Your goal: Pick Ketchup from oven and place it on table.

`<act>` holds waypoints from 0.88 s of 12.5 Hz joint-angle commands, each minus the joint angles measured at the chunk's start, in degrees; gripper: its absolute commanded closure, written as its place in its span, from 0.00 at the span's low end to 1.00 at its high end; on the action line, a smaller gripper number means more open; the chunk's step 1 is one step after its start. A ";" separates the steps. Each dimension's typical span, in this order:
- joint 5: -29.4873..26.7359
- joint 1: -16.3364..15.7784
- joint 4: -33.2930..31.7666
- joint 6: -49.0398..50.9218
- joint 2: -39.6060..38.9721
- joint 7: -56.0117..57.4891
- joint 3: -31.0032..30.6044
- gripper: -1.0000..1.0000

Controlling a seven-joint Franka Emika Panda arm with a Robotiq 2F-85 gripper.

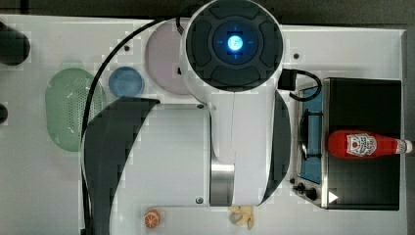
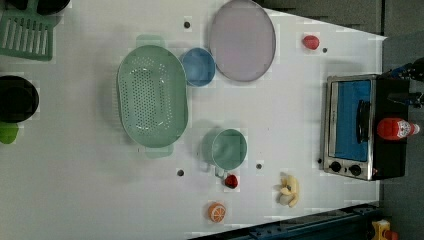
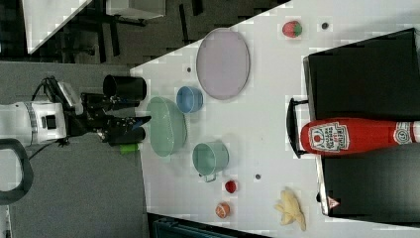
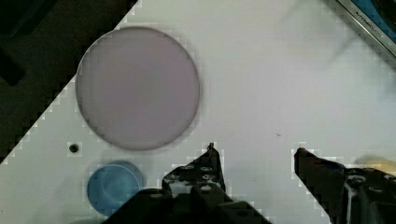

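Observation:
The red Ketchup [image 1: 359, 144] bottle lies on its side on the black top of the oven [image 1: 362, 107], its white cap toward the top view's right. It appears again as the Ketchup [image 3: 356, 136] across the oven [image 3: 361, 79] roof, and as the Ketchup [image 2: 395, 128] on the oven [image 2: 350, 125]. The oven's blue glass door is closed. My gripper [image 4: 255, 149] hangs open over the white table [image 4: 261, 84], nothing between its fingers, far from the bottle. In the right view the gripper [image 3: 141, 125] sits at the far left.
A pale-pink plate [image 2: 242, 40], blue bowl [image 2: 198, 66], green colander [image 2: 152, 95] and green mug [image 2: 227, 148] stand on the table. A banana [image 2: 289, 190], an orange half [image 2: 217, 212] and strawberries [image 2: 310, 42] lie around. My arm [image 1: 235, 98] covers the top view's middle.

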State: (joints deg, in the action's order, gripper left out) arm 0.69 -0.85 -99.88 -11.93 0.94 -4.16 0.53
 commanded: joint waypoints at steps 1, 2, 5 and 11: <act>1.96 1.56 -11.71 8.28 17.98 7.88 3.16 0.08; 2.06 1.84 -11.70 8.09 17.43 7.88 4.00 0.00; 2.08 2.99 -11.65 5.39 15.56 7.88 7.63 0.00; 2.08 4.59 -11.53 -5.38 9.57 8.23 19.90 0.00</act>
State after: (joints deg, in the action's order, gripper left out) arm 2.99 3.45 -112.80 -15.65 9.44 2.23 19.28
